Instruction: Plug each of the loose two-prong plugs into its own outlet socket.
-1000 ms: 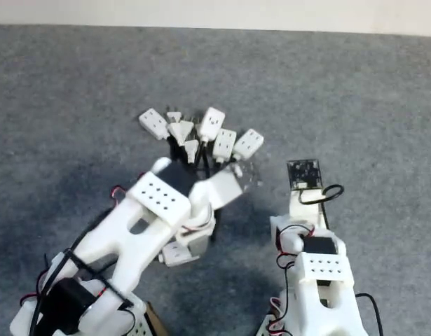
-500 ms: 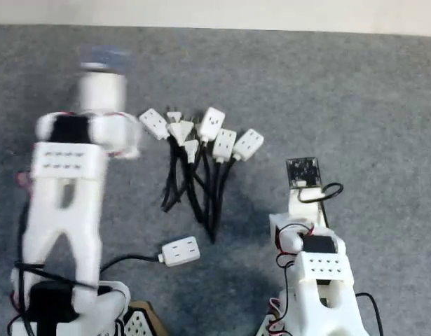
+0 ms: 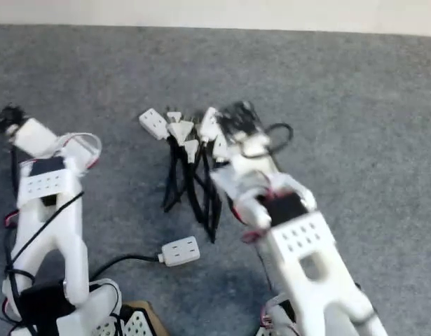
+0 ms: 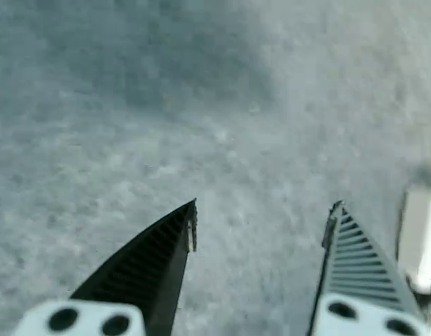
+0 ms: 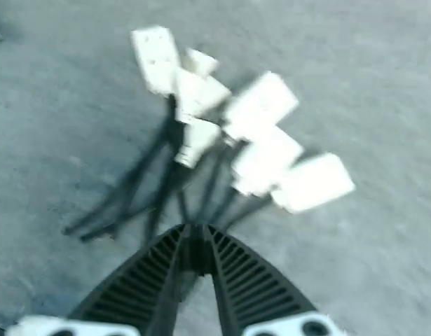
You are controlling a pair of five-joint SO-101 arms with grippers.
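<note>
A bunch of white outlet sockets (image 5: pixel 261 105) and two-prong plugs (image 5: pixel 194 91) on black cords (image 3: pixel 194 189) lies on the grey carpet at the middle back. One more socket (image 3: pixel 180 250) lies apart near the front, on its own cord. My right gripper (image 5: pixel 196 234) is shut and holds nothing, with the bunch just beyond its tips; in the high view the right arm (image 3: pixel 271 203) stretches over the bunch's right side and hides some sockets. My left gripper (image 4: pixel 264 224) is open over bare carpet, far left of the bunch (image 3: pixel 8 120).
Grey carpet (image 3: pixel 355 105) spreads to the right and back of the bunch. A pale strip of wall or floor (image 3: pixel 215 10) runs along the far edge. Something white (image 4: pixel 418 238) at the edge of the left wrist view is too blurred to name.
The left arm has swung from over the cords across to the far left. The right arm has come forward and left from its rest spot to over the bunch.
</note>
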